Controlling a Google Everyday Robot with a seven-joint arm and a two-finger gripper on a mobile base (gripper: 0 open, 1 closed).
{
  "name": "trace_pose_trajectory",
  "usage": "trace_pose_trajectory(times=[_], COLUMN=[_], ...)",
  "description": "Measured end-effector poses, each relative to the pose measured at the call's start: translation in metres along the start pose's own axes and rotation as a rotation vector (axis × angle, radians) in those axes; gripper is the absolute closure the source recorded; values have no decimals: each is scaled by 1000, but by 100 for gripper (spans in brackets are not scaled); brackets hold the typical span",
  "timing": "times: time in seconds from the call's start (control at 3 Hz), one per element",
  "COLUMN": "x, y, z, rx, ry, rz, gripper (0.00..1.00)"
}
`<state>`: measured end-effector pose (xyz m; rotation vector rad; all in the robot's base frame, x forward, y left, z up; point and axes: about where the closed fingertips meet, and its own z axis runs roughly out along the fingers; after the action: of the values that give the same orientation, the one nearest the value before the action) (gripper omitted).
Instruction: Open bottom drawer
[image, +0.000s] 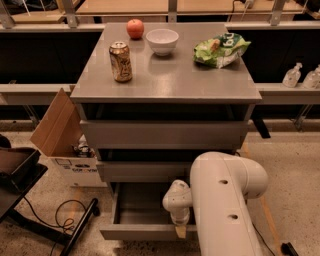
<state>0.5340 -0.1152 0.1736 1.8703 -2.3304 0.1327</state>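
Your bottom drawer (140, 232) stands pulled out at the foot of the cabinet (170, 85), its shallow grey tray showing. The gripper (180, 230) sits at its front edge, right of the middle. You cannot tell whether it is clamped there or loose. Above the gripper are two more drawer fronts (165, 135). Higher up on top sit a can (121, 61), apple (135, 28), bowl (162, 41) and green bag (220, 49). A cardboard box (57, 125) stands to the gripper's left.

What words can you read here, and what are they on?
No text here can be read for sure.
On the bag: white letters, too blurred.
On the can: print, too blurred.
On the box: dark print, too small.
On the hand, at the front of the bottom drawer: no writing seen.
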Motion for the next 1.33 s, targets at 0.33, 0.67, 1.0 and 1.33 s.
trace_pose_trajectory(times=[0.33,0.67,1.0,1.33], x=[1,2,2,0], y=[13,18,18,19], z=[2,2,2,2], rx=[-46,-60,-60,-69], ry=[12,8,8,-5], rz=[-6,-6,-6,-18], gripper=[100,100,100,100])
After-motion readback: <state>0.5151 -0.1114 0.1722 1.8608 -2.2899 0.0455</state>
